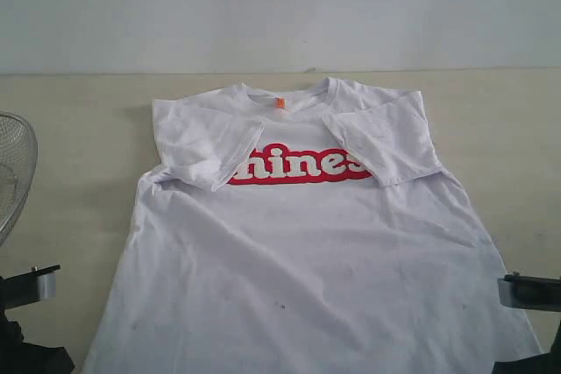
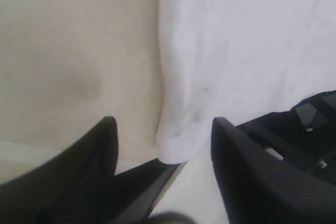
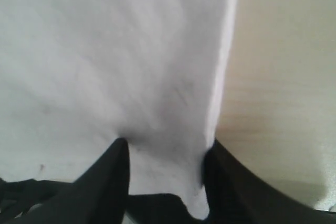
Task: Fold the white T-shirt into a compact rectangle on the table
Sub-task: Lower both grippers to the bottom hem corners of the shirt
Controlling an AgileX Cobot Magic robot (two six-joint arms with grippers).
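My left end effector (image 2: 164, 124) stands open astride one hem corner of the white T-shirt (image 2: 236, 51), the cloth loose between its jaws. My right end effector (image 3: 167, 145) straddles the other corner with fabric filling the gap, and I cannot tell whether it grips. It is limp, light cotton that will sag, so I judge both hem corners the right hold. Only the exterior view shows the shirt print-up on the table (image 1: 79, 129) with its sleeves folded inward. Only the wrist views show the corners.

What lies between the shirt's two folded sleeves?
The red chest print of the white T-shirt, both ends covered; the exterior view shows it.
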